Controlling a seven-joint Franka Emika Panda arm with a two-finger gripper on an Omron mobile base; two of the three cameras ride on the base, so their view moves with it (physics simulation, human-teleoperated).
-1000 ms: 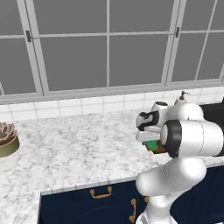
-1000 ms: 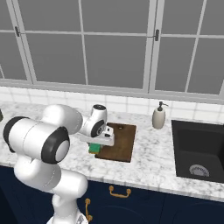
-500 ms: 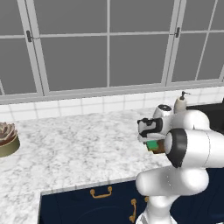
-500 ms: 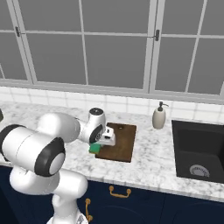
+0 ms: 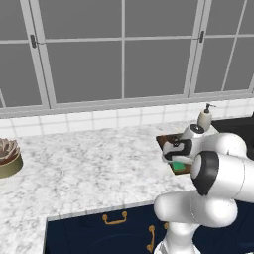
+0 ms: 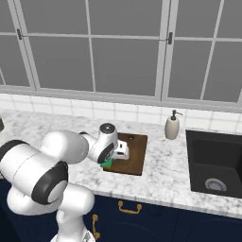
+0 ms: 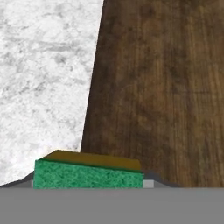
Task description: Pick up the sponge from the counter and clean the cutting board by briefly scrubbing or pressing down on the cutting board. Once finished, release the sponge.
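From the left base view, the gripper (image 5: 174, 158) hangs low over the near edge of the cutting board (image 5: 165, 140), with the sponge (image 5: 178, 164) a green patch directly under it. The counter (image 5: 89, 168) spreads away to the left.

In the right base view, the sponge (image 6: 108, 163) peeks out green beneath the hand at the near left corner of the cutting board (image 6: 134, 153), which lies on the counter (image 6: 160, 175) short of a soap bottle (image 6: 172, 125) and the sink (image 6: 215, 163). The board's bare wood runs away from the hand toward the window.

The hand view has the sponge (image 7: 87, 173) at the bottom, its long axis crosswise, straddling the edge where the cutting board (image 7: 162, 87) meets the counter (image 7: 43, 78). The fingers appear closed on the sponge, though they themselves are hidden. Judging by this, scrubbing calls for pushing further onto the wood.
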